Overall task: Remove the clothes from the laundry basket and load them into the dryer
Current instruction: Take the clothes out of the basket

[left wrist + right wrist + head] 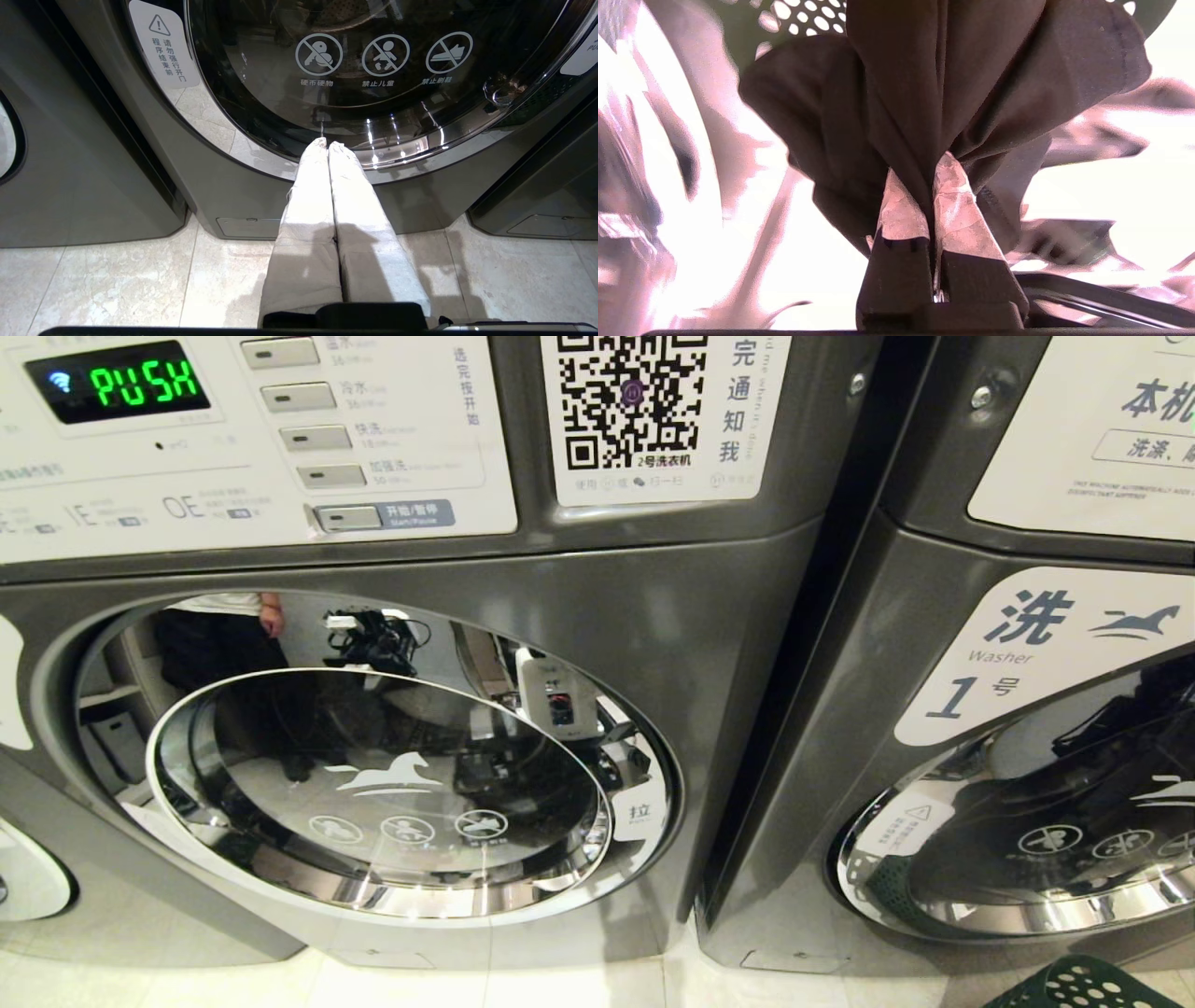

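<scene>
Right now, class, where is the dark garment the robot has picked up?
In the right wrist view, the dark garment is pinched in the shut right gripper, with the green perforated laundry basket just behind it.

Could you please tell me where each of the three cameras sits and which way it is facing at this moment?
Head view: on the robot's head, looking down at the closed machine door and control panel; neither arm shows.
Left wrist view: behind the left claw, shut, aimed low at that door; its fingers show.
Right wrist view: behind the right claw, shut on a dark garment, green basket behind.
Shared: head and left wrist both see the door's prohibition icons.
</scene>
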`<state>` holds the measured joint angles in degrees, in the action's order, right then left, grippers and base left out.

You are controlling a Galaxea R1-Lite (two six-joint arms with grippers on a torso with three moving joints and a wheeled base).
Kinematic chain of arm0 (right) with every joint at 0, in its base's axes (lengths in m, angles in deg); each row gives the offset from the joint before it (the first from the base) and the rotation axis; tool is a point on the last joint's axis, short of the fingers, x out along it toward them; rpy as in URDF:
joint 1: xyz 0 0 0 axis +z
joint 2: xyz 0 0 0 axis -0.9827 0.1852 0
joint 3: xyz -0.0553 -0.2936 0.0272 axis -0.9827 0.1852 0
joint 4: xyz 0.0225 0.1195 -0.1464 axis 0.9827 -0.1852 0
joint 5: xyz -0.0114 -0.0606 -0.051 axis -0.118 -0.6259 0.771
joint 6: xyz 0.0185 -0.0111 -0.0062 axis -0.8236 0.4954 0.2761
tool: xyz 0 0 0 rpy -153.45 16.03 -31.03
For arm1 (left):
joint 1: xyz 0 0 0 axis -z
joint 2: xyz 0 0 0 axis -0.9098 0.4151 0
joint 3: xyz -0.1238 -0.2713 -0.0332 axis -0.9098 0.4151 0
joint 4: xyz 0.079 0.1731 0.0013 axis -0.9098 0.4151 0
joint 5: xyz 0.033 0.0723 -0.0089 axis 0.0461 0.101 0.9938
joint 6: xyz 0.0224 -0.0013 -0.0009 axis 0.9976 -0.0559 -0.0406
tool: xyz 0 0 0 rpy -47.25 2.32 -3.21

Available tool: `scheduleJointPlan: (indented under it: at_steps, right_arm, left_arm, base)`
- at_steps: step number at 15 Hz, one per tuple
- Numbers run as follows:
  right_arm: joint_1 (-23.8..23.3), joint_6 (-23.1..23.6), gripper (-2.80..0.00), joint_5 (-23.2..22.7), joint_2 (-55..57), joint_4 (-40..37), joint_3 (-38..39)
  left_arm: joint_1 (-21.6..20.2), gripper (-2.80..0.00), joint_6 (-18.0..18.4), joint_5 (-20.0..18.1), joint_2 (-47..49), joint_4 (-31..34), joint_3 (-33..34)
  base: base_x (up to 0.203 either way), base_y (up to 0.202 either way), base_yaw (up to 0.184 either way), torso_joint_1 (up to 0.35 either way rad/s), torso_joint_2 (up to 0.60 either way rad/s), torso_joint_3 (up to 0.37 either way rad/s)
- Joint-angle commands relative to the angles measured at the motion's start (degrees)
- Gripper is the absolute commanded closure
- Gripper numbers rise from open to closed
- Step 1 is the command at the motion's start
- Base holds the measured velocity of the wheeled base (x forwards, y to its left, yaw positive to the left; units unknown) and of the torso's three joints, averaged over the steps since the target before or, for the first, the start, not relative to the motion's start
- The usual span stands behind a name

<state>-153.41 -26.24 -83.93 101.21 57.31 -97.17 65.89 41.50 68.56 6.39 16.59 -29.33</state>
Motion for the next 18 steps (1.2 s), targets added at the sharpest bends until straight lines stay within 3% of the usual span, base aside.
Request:
scheduleJointPlan:
  at_steps: [1,4,6,11,15,18]
  right_arm:
    - [-0.55,9.4,0.0,-0.02,-11.75,0.08,3.25]
    - [0.78,21.35,0.0,-1.87,-22.28,0.09,5.73]
    - [6.78,25.2,0.0,-3.2,-24.99,0.43,5.75]
    - [23.67,26.07,0.0,-3.53,-26.51,1.82,4.42]
    - [37.37,25.89,0.0,-3.26,-27.15,12.46,3.55]
    - [49.31,25.25,0.0,-3.15,-31.38,15.57,4.45]
  left_arm:
    - [0.02,0.0,-0.01,0.0,-0.02,0.0,-0.04]
    - [-0.01,0.0,-0.01,0.0,-0.02,0.0,-0.01]
    - [-0.06,0.0,-0.01,0.0,-0.02,0.0,0.0]
    - [-0.05,0.0,-0.01,0.0,-0.02,0.0,0.0]
    - [0.02,0.0,-0.01,0.0,-0.02,0.0,0.0]
    - [-0.06,0.0,-0.01,0.0,-0.02,0.0,-0.02]
  base:
    - [0.0,0.0,0.0,0.0,0.0,0.0]
    - [0.0,0.0,0.0,0.0,0.0,0.0]
    - [0.0,0.0,0.0,0.0,0.0,0.0]
    - [0.0,0.0,0.0,0.0,0.0,0.0]
    - [0.0,0.0,0.0,0.0,0.0,0.0]
    - [0.0,0.0,0.0,0.0,0.0,0.0]
